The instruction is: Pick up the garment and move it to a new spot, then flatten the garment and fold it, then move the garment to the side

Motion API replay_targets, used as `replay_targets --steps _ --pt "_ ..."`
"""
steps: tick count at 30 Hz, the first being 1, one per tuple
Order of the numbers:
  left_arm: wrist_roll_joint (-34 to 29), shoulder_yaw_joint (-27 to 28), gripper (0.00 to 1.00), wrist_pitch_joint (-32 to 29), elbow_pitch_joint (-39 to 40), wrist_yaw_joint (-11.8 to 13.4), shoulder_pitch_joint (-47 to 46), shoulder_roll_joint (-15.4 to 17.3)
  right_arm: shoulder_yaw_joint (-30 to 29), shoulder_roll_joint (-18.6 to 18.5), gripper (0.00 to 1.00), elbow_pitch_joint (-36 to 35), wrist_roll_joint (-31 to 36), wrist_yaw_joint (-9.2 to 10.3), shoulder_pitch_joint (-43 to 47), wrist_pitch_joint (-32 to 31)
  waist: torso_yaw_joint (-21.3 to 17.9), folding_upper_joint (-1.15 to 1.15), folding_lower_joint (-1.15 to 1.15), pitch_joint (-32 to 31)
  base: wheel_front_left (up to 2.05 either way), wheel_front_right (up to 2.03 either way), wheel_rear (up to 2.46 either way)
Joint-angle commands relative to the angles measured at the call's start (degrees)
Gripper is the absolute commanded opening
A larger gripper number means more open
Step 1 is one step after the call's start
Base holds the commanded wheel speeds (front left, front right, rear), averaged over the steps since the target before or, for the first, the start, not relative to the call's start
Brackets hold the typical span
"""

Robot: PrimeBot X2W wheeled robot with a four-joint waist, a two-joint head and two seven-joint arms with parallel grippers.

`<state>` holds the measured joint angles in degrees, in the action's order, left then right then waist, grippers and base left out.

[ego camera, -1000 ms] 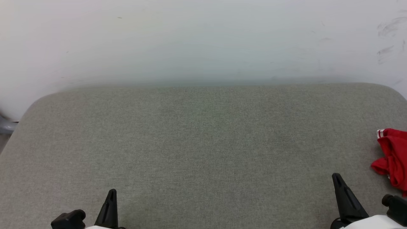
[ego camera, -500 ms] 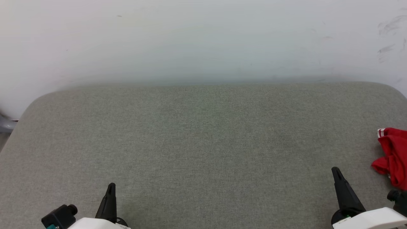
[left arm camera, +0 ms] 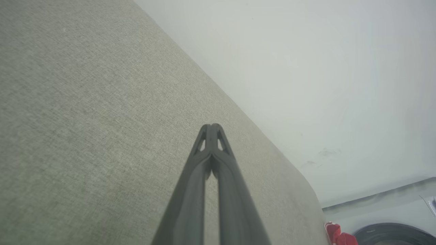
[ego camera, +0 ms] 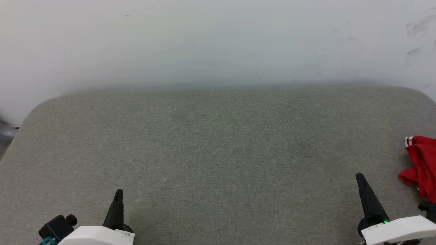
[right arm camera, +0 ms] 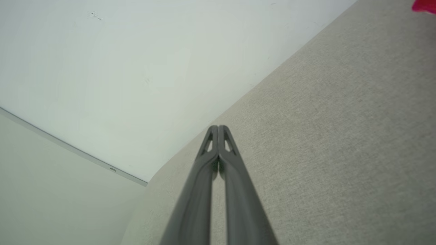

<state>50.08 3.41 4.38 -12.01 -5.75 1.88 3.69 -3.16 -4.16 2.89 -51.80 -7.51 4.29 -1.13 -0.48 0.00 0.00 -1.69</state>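
The garment (ego camera: 422,166), a crumpled red heap with a bit of red-white stripe trim, lies at the right edge of the grey fabric surface (ego camera: 218,146), cut off by the head view's border. A sliver of it shows in the left wrist view (left arm camera: 337,234) and the right wrist view (right arm camera: 424,6). My right gripper (ego camera: 360,178) stands left of the garment, apart from it, shut and empty (right arm camera: 218,128). At the lower left my left gripper (ego camera: 118,194) is shut too, with nothing in it (left arm camera: 212,126).
A white wall (ego camera: 218,41) rises right behind the grey surface's far edge. The surface has rounded corners at left and right. A dark round object (left arm camera: 395,234) sits on the floor beyond the right end.
Both grippers have come a little further up into the head view, with more of their white wrists showing. The garment has not moved.
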Motion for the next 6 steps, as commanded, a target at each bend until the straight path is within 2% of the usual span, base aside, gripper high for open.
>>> replay_targets --steps 1,6 --pt "1.8 0.3 0.0 -0.4 0.4 -0.3 -1.6 0.1 0.0 -0.5 0.0 -0.1 -2.0 0.01 -1.7 -0.2 0.0 0.0 0.0 0.0 0.0 0.0 0.0" --pt "5.3 0.5 0.0 -1.3 0.2 -0.4 -2.1 0.0 -0.1 -0.5 0.0 0.8 -5.5 0.01 -2.5 -0.4 0.0 0.0 0.0 0.1 0.0 0.0 0.0"
